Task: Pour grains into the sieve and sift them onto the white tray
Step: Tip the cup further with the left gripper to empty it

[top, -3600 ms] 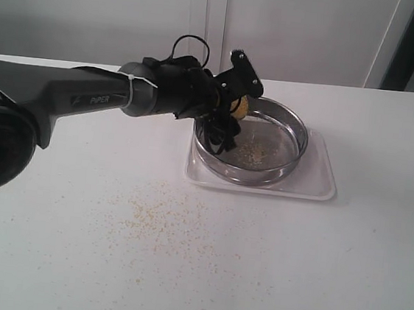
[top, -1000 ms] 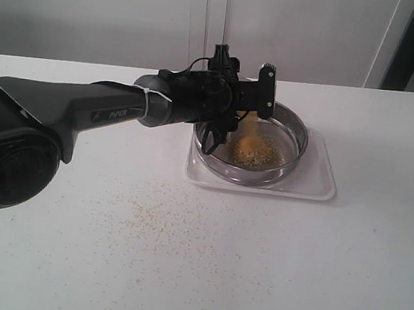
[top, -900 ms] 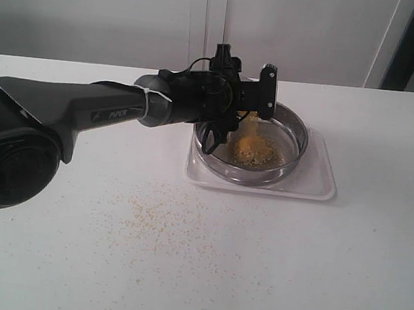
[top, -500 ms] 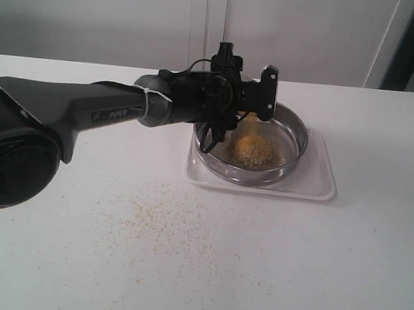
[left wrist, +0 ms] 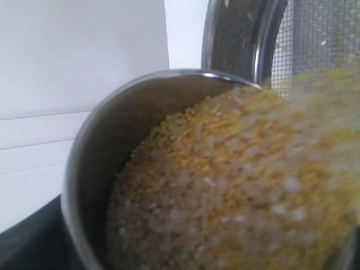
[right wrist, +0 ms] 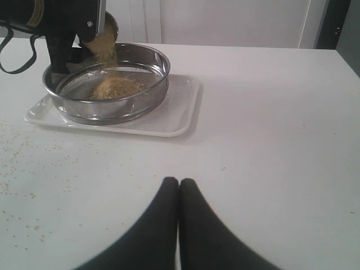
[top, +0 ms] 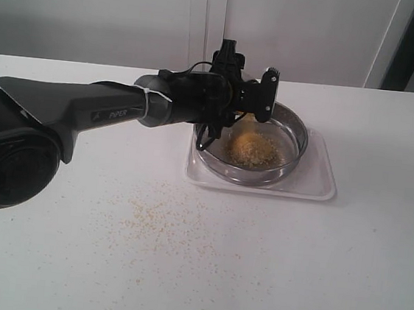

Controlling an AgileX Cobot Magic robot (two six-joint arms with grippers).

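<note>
The left end effector (top: 247, 100) grips a small steel cup (left wrist: 98, 152) tipped over the sieve (top: 298, 139). Grains (left wrist: 242, 185), a mix of yellow and pale beige, spill over the cup's lip. They form a mound on the mesh, near the middle. The sieve sits inside the white tray (top: 316, 186) on the bench (top: 291, 267). Stray grains (top: 157, 216) speckle the bench in front of the tray. The right end effector (right wrist: 179, 188) is closed on nothing, fingertips pressed together, well apart from the tray.
</note>
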